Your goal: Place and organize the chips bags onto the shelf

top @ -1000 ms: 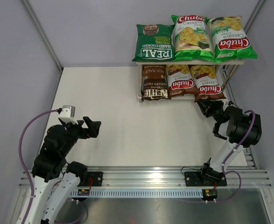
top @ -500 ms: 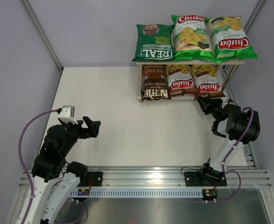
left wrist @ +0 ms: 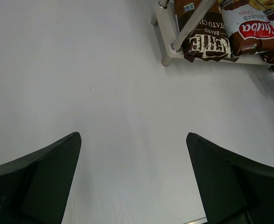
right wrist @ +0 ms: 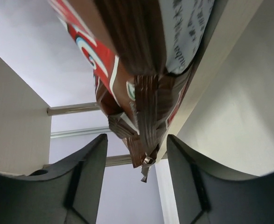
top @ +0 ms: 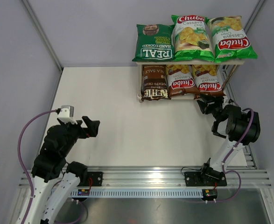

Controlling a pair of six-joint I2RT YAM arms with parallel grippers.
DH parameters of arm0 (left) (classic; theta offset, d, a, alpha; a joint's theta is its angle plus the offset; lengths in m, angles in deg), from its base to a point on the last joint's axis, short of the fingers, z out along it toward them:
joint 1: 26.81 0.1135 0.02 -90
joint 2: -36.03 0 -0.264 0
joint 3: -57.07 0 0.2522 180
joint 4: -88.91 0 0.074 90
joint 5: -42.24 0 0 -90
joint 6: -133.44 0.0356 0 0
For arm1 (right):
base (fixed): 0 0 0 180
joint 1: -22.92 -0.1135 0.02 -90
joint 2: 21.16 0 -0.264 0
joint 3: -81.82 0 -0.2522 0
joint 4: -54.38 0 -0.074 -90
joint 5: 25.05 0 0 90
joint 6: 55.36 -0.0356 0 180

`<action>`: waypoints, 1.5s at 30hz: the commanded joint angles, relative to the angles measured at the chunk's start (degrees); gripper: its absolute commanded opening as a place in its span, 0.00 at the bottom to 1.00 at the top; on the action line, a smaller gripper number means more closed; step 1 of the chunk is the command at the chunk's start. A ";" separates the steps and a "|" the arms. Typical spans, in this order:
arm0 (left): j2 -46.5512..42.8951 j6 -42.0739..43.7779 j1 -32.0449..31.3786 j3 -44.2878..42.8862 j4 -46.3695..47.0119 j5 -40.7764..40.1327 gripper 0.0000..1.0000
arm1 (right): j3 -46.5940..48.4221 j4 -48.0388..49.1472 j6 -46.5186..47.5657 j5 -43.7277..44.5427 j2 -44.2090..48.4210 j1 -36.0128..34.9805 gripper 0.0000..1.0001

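Note:
The shelf (top: 230,62) stands at the table's far right. Its top board holds the dark green REAL bag (top: 154,43) and two light green Chuba bags (top: 192,32) (top: 230,38). Its lower board holds the dark brown Kettle bag (top: 154,82) and two brown-red Chuba bags (top: 181,80) (top: 207,81). My right gripper (top: 205,105) is open just in front of the right brown-red bag, whose crimped end (right wrist: 141,126) hangs between my jaws untouched. My left gripper (top: 91,128) is open and empty over bare table; its view shows the Kettle bag (left wrist: 207,37) far ahead.
White walls close in the table (top: 127,121) at the back and both sides. A metal rail (top: 146,179) with the arm bases runs along the near edge. The shelf's silver leg (left wrist: 188,25) shows in the left wrist view.
My right gripper has edged a little toward the shelf's lower board and the right brown-red bag. The left arm has barely moved.

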 commanded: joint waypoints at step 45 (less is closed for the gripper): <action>-0.01 14.16 15.18 -19.35 -13.17 4.64 0.99 | 39.09 -127.14 73.44 34.09 79.65 -22.84 0.99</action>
